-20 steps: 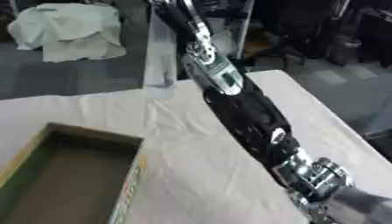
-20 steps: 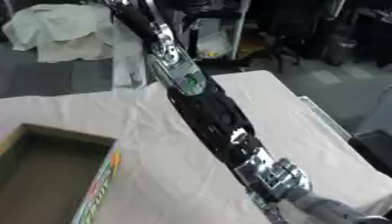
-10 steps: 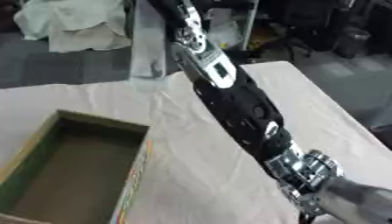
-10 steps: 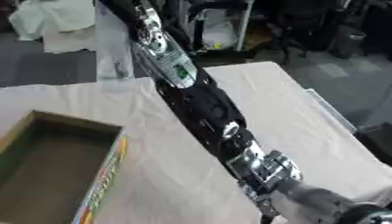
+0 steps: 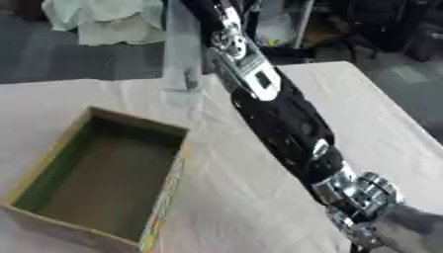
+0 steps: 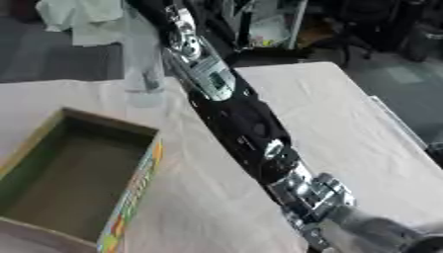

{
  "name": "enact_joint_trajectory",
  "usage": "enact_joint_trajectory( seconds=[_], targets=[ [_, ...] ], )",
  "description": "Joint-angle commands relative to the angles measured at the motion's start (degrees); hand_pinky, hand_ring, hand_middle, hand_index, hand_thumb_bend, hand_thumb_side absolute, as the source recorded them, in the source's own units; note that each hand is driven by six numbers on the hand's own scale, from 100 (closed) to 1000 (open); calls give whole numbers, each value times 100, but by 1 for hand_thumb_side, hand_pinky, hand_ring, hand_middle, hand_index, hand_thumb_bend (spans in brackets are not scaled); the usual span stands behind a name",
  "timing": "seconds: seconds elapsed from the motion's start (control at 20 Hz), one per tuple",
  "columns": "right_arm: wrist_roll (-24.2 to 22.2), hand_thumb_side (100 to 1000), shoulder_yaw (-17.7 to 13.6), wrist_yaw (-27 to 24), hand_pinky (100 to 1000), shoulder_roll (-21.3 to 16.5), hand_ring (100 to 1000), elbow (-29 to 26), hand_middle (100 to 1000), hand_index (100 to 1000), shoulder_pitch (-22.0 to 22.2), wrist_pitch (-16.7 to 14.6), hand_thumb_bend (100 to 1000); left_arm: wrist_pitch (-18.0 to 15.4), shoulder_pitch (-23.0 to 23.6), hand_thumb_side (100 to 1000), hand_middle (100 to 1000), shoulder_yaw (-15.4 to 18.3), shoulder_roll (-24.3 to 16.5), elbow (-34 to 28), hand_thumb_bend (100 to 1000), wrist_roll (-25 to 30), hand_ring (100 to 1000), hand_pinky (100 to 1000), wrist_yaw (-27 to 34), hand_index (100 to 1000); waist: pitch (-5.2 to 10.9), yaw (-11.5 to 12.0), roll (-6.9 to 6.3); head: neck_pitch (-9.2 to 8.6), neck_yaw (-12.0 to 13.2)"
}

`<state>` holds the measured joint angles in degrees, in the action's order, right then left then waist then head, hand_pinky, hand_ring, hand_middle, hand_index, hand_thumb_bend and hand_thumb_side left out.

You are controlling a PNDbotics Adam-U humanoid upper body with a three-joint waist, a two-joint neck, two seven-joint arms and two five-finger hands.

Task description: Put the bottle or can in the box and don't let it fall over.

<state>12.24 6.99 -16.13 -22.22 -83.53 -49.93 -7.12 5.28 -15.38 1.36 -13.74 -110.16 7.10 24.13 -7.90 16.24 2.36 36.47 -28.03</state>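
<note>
Both views are soft and motion-blurred throughout, with no crisp edges anywhere. Illumination is even and diffuse, apparently from overhead; the cloth-covered counter (image 5: 380, 118) reads bright, almost washed out at the right. The box (image 5: 104, 173) interior is dim, its near walls shaded. Small specular highlights glint on the silver joints of the arm (image 5: 277, 113). The far background is darker and indistinct. The near right corner smears into grey.

I'm in a lab or workshop: cloth-covered worktop (image 5: 380, 123), dark floor (image 5: 78, 62), equipment racks (image 6: 268, 24) behind.
</note>
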Motion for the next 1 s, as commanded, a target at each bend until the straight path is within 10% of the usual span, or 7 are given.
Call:
enact_joint_trajectory(
  seconds=[0.05, 0.7, 1.0],
  targets=[
    [93, 470, 25, 11, 100, 14, 100, -145, 181, 168, -87, 180, 100, 12, -46, 818, 1000, 63, -133, -63, 164, -56, 941, 1000, 47, 790, 136, -1, -8, 84, 74],
    [381, 470, 161, 0, 100, 317, 100, -128, 218, 183, -87, 400, 100, 164, -230, 818, 1000, 209, 38, -66, 195, -312, 937, 1000, 330, 791, 153, 273, -7, 165, -285],
    [294, 470, 288, 81, 100, 380, 251, 31, 367, 299, -44, 511, 100, 203, -309, 809, 1000, 361, 104, -99, 204, -488, 935, 1000, 416, 792, 161, 354, 9, 183, -325]
  ],
)
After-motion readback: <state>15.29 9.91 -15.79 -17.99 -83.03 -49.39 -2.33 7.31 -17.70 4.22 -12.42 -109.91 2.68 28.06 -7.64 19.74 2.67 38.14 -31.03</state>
